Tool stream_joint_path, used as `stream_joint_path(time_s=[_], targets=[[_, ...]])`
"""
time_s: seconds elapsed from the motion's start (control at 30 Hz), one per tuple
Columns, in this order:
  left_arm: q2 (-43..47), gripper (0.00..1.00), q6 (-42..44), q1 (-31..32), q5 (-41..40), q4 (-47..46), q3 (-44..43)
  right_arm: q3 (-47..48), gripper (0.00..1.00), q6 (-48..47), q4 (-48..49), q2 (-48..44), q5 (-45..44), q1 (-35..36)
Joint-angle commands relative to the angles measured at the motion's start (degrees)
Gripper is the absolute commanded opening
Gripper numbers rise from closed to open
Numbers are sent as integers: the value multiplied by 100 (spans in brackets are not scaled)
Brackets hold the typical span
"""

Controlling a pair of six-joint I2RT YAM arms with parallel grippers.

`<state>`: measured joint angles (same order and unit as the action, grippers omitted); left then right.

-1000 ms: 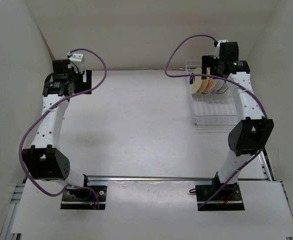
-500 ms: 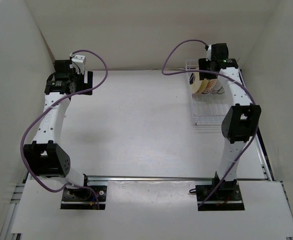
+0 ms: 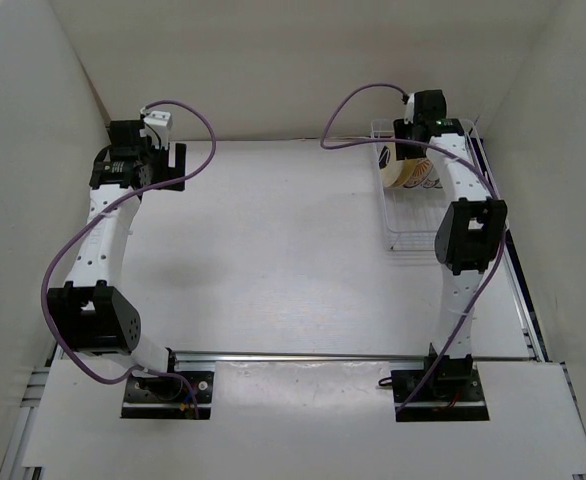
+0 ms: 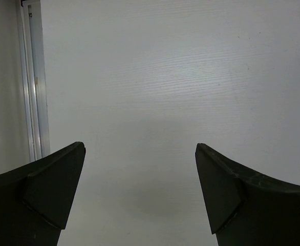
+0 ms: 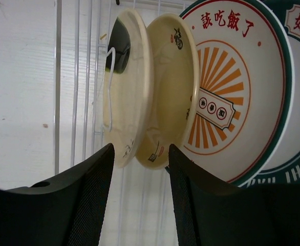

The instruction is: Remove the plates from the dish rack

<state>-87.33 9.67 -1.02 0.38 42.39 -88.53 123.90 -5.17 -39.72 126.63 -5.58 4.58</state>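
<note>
Two arms, same build. Left arm (image 3: 103, 235) and right arm (image 3: 458, 310): white link shells, bulky black joint housings. A purple cable (image 3: 211, 140) loops loose off each wrist. Small green light (image 3: 439, 122) on the right wrist. Black base plates (image 3: 168, 393), thin coloured wires beside them. Left gripper (image 4: 140, 151): fingers matte black, wedge-tipped. Right gripper (image 5: 138, 154): fingers black, finely textured.

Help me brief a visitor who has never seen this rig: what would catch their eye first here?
Plates stand on edge in the white dish rack at the far right of the table, above all one with an orange rayed centre and red lettering. The right tool is open right at the rims of two cream plates. At far left, the left tool hangs open over bare table.
</note>
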Motion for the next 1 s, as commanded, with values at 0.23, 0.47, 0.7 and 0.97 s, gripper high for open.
stream_joint_path(time_s=[0.23,0.47,0.7,0.97], targets=[[41,100,96,5,-91,32,126,346,44,-28,307,467,136,-10],[146,100,96,5,-144,32,231,451,15,-80,307,582,137,43],[146,100,96,5,-144,85,231,504,0,-81,422,477,-223,157],[146,100,96,5,-38,85,231,434,0,25,728,-217,-1514,473]])
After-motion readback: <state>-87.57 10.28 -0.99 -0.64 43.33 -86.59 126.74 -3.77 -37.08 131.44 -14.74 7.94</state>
